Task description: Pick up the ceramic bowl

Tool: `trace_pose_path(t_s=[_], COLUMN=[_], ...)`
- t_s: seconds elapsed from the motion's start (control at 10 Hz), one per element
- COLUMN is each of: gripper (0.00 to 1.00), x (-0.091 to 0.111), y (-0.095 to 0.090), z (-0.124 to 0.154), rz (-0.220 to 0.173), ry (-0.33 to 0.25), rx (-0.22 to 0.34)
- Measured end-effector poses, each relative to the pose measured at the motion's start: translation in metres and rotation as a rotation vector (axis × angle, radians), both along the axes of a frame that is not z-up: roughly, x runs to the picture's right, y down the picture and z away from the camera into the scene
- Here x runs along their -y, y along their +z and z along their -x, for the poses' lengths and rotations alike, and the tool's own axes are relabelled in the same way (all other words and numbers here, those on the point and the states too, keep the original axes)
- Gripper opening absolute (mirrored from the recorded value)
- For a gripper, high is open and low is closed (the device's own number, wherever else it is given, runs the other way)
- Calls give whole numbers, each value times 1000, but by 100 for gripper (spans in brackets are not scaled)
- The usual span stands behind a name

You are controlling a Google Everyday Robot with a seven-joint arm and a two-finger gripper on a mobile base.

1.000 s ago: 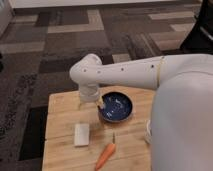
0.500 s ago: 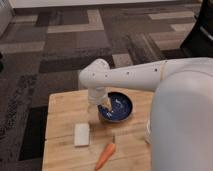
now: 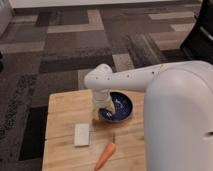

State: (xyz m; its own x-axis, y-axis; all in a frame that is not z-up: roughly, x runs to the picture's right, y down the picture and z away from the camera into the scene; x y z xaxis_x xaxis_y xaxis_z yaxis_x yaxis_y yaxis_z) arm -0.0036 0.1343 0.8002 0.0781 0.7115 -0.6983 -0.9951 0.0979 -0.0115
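The ceramic bowl (image 3: 119,107) is shallow and dark navy blue inside, and it sits on the wooden table (image 3: 65,107) right of the middle. My white arm reaches in from the right and bends down over the bowl's left side. My gripper (image 3: 104,109) hangs at the bowl's left rim, right at or just above it. It hides the left part of the bowl.
An orange carrot (image 3: 105,156) lies near the table's front edge. A white rectangular block (image 3: 81,134) lies front left of the bowl. My white body (image 3: 180,125) fills the right side and covers the table's right part. Patterned carpet (image 3: 65,45) lies beyond the table.
My arm has moved to the right and down, bringing the gripper from left of the bowl onto its left rim. The bowl, the carrot and the block have not moved.
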Motion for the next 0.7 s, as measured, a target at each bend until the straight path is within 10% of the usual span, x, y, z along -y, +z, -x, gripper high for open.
trace_pose_path(t_s=[0.2,0.7], gripper=[59,0], x=[-1,18], y=[10,4], z=[-3,7], rz=[2,-64], ry=[-7,-47], rx=[-16,-48])
